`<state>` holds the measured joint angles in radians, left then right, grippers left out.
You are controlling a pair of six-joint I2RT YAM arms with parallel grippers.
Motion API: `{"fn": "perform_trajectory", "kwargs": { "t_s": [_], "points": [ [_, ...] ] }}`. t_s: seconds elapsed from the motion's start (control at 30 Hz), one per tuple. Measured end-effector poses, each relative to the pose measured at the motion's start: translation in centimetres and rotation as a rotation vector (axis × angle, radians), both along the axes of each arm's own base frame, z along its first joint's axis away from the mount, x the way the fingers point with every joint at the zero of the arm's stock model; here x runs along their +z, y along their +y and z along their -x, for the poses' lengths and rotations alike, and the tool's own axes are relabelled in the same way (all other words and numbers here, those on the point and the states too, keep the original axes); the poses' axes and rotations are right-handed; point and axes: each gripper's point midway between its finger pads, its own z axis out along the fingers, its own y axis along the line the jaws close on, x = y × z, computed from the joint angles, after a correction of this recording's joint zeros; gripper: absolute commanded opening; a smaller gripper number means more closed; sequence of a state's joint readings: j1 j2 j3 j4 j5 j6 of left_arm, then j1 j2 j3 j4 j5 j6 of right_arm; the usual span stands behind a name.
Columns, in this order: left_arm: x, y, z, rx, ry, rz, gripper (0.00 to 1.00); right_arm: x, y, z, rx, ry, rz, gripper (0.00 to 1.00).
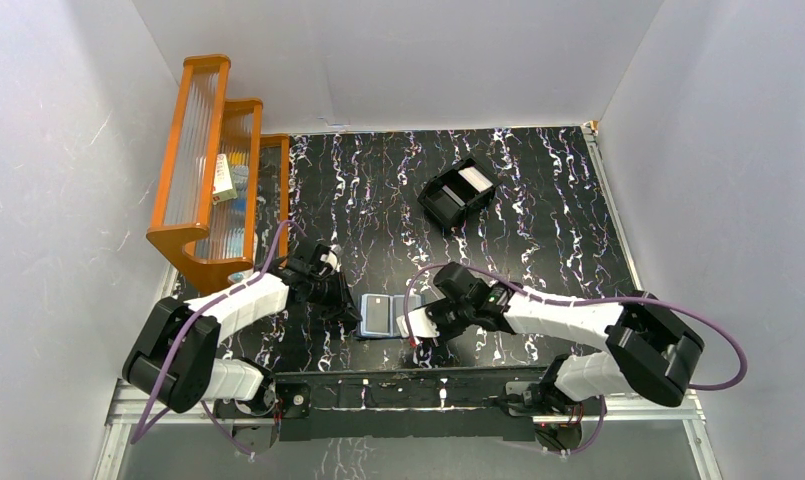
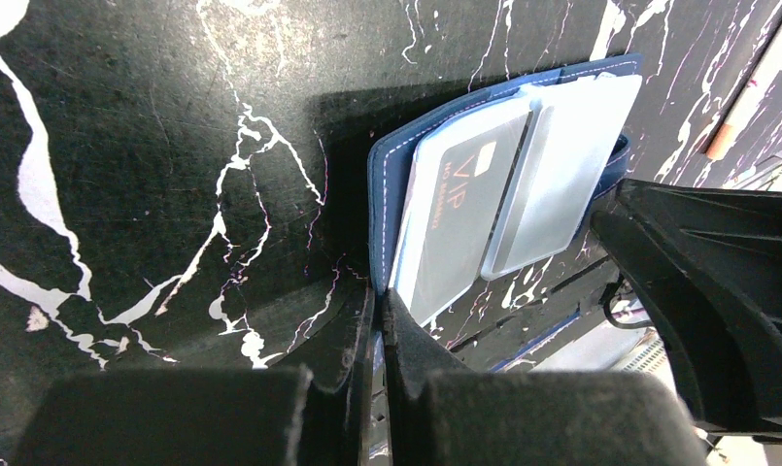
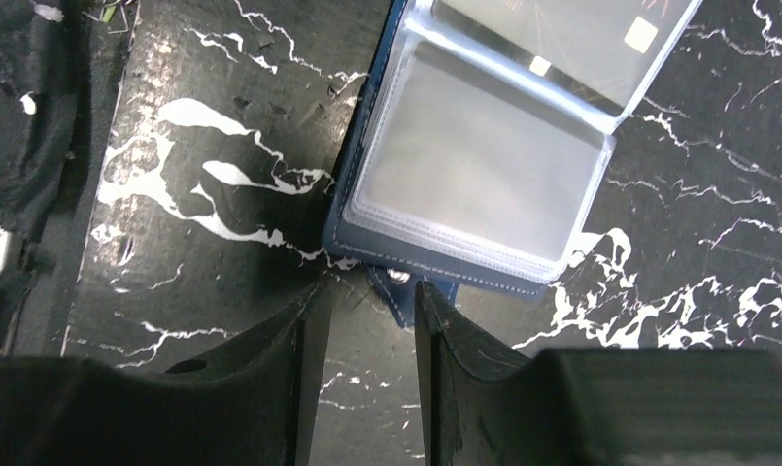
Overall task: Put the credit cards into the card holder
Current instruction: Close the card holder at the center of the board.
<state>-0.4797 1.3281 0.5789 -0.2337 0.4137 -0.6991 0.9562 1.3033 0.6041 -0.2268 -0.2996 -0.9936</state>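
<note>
Pinching the navy edge of the card holder (image 2: 379,184) at its 9 o'clock side, left gripper (image 2: 377,303) fully closed. Spread apart at 3 o'clock, right gripper (image 3: 370,291) straddling the snap tab (image 3: 399,288), not clamping it. Lying open near the table's (image 1: 538,230) 6 o'clock edge, with a grey VIP credit card (image 2: 459,218) sleeved inside. Bare marble toward 12 o'clock up to the black box (image 1: 456,195); orange rack (image 1: 213,170) at 10 o'clock.

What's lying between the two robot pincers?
The open blue wallet, with a card tucked inside, lies between the left pincer and the right pincer. The top view shows it best.
</note>
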Motion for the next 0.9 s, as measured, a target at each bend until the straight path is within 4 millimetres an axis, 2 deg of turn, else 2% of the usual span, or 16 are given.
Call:
{"fn": "perform_trajectory", "kwargs": {
  "t_s": [0.37, 0.47, 0.63, 0.9],
  "points": [
    [-0.2, -0.1, 0.4, -0.006, 0.007, 0.013, 0.00, -0.8, 1.3, -0.9, 0.031, -0.109, 0.004, 0.42],
    [-0.3, 0.0, 0.3, 0.000, 0.007, 0.012, 0.00, -0.8, 1.5, -1.3, 0.038, -0.140, 0.013, 0.30],
    [-0.4, 0.3, 0.0, 0.011, 0.004, 0.002, 0.00, -1.1, 1.4, -2.2, 0.016, -0.181, 0.042, 0.00],
    [-0.6, 0.6, 0.2, 0.024, 0.011, -0.019, 0.00, -1.0, 1.5, -3.6, -0.118, -0.205, 0.016, 0.00]
  ]
}}
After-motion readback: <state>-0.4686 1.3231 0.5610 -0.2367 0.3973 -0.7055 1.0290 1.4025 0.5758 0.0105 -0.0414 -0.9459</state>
